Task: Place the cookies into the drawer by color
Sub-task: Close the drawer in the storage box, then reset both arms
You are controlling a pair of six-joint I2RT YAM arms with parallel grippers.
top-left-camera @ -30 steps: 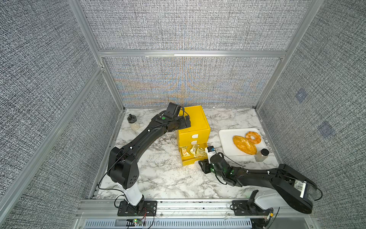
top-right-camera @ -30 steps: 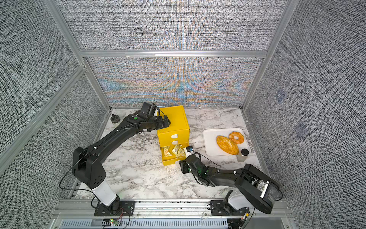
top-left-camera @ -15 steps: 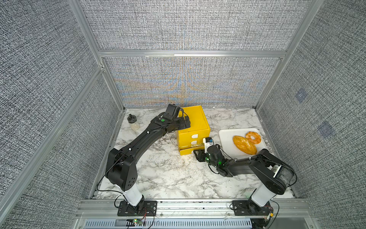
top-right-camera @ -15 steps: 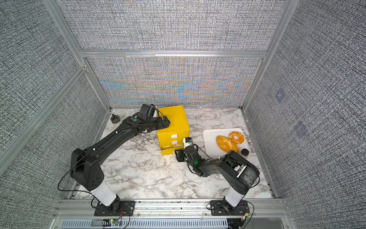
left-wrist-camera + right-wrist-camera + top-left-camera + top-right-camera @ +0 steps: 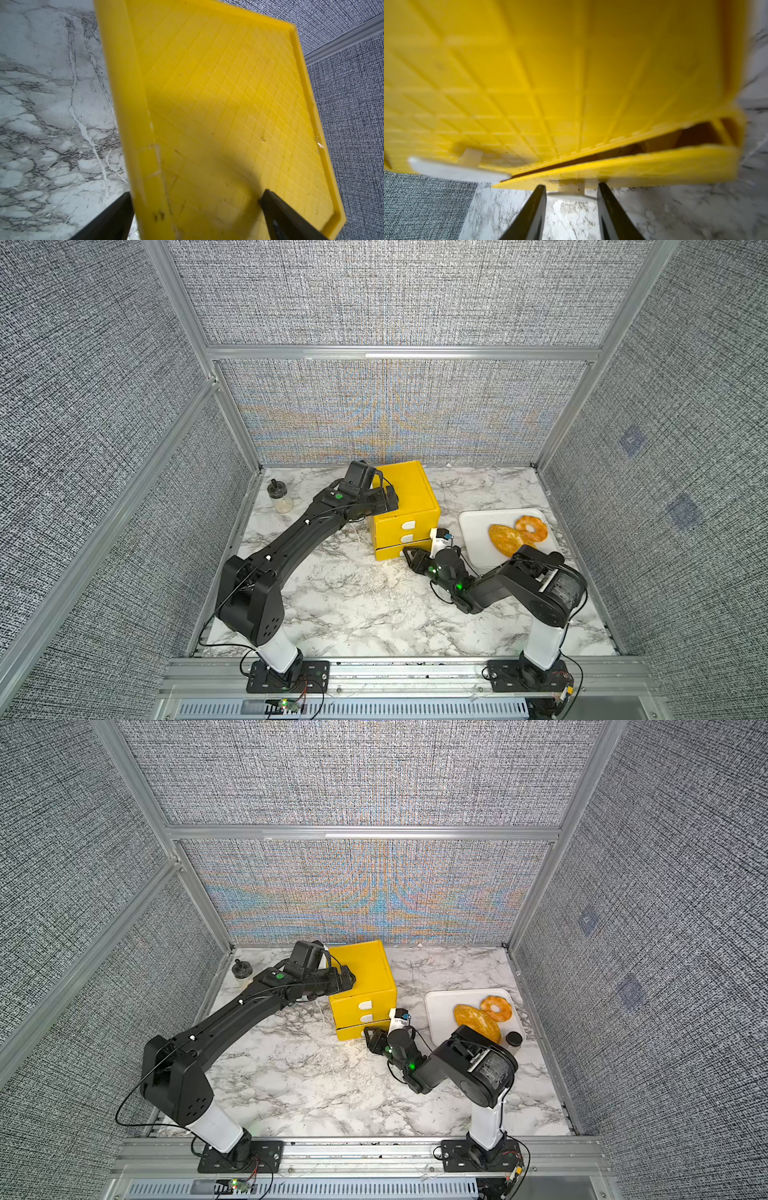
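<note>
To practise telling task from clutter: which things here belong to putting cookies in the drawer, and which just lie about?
Job: yellow drawer box; its bottom handle, clasped by the right gripper; left gripper astride the box's top edge.
Lying about: white tray, bread loaf, doughnut, clear jar, black-capped pot.
</note>
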